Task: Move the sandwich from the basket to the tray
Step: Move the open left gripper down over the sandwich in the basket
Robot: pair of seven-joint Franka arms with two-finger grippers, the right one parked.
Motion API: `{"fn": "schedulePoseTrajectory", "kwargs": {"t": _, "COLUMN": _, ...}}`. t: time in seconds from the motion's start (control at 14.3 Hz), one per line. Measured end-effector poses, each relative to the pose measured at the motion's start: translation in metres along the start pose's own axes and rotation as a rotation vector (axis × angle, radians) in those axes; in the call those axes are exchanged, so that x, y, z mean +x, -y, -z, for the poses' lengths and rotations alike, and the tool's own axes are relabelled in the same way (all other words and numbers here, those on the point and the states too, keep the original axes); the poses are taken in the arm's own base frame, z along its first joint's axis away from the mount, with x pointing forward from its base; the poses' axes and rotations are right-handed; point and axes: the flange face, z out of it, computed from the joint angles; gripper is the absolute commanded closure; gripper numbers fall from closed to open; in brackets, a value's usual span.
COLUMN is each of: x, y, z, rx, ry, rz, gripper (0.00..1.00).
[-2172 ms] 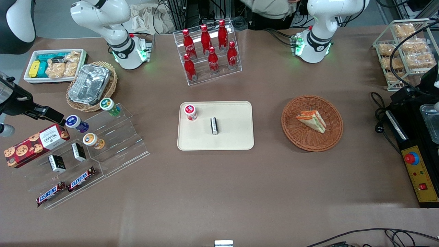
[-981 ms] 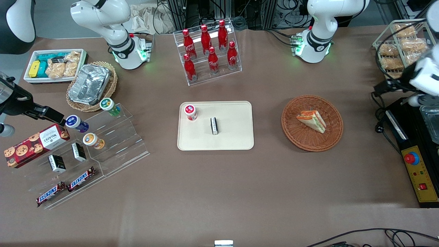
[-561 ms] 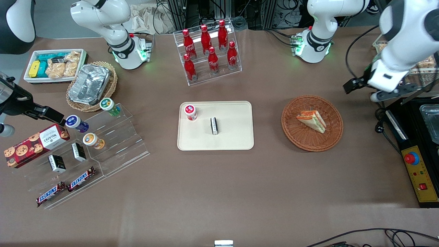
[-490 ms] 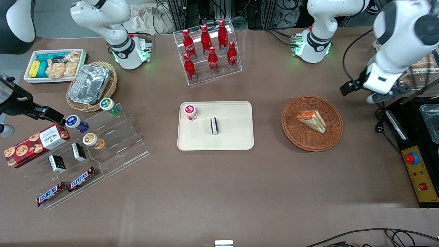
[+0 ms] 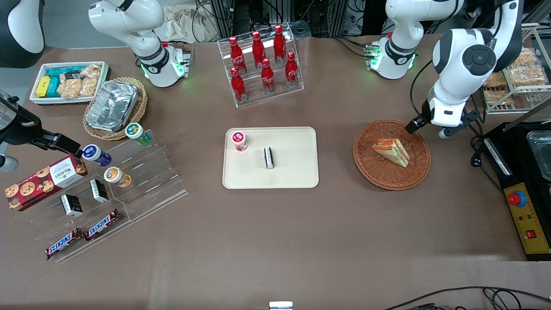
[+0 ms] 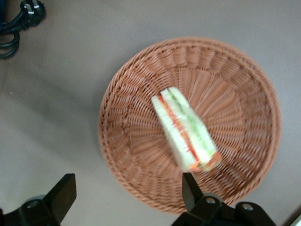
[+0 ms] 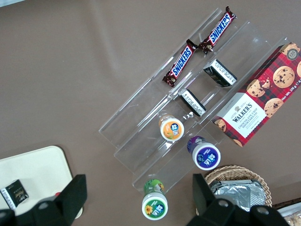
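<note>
The sandwich [image 5: 391,152], a pale wedge with orange and green filling, lies on its side in the round reddish-brown basket [image 5: 366,168]. In the left wrist view the sandwich [image 6: 186,134] sits near the middle of the basket [image 6: 235,89]. My left gripper [image 5: 427,130] hangs above the basket's rim, at the edge farther from the front camera. It is open, and its fingers [image 6: 63,193] hang well above the rim with nothing between them; the left gripper [image 6: 127,190] touches neither sandwich nor basket. The cream tray [image 5: 297,163] lies at the table's middle.
On the tray stand a red-capped jar [image 5: 239,141] and a small black box [image 5: 269,157]. A rack of red bottles [image 5: 263,64] is farther back. A wire rack of bagged snacks [image 5: 516,73], a black control box [image 5: 523,206] and a cable plug [image 5: 475,161] crowd the working arm's end.
My left arm has swung in from the working arm's end of the table and come down to well above the basket's rim. The sandwich and the things on the tray have not moved.
</note>
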Motion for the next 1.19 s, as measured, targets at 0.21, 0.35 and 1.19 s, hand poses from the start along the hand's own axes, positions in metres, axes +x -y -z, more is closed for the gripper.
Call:
{"fn": "schedulePoseTrajectory", "kwargs": {"t": 0.21, "x": 0.001, "y": -0.014, "z": -0.014, "rx": -0.023, "ry": -0.002, "rz": 0.106, "gripper": 0.01}}
{"fn": "schedulePoseTrajectory", "kwargs": {"t": 0.35, "x": 0.0, "y": -0.024, "z": -0.024, "rx": -0.021, "ry": 0.008, "rz": 0.123, "gripper": 0.01}}
{"fn": "schedulePoseTrajectory", "kwargs": {"t": 1.19, "x": -0.003, "y": -0.044, "z": -0.069, "rx": -0.009, "ry": 0.046, "rz": 0.261, "gripper": 0.02}}
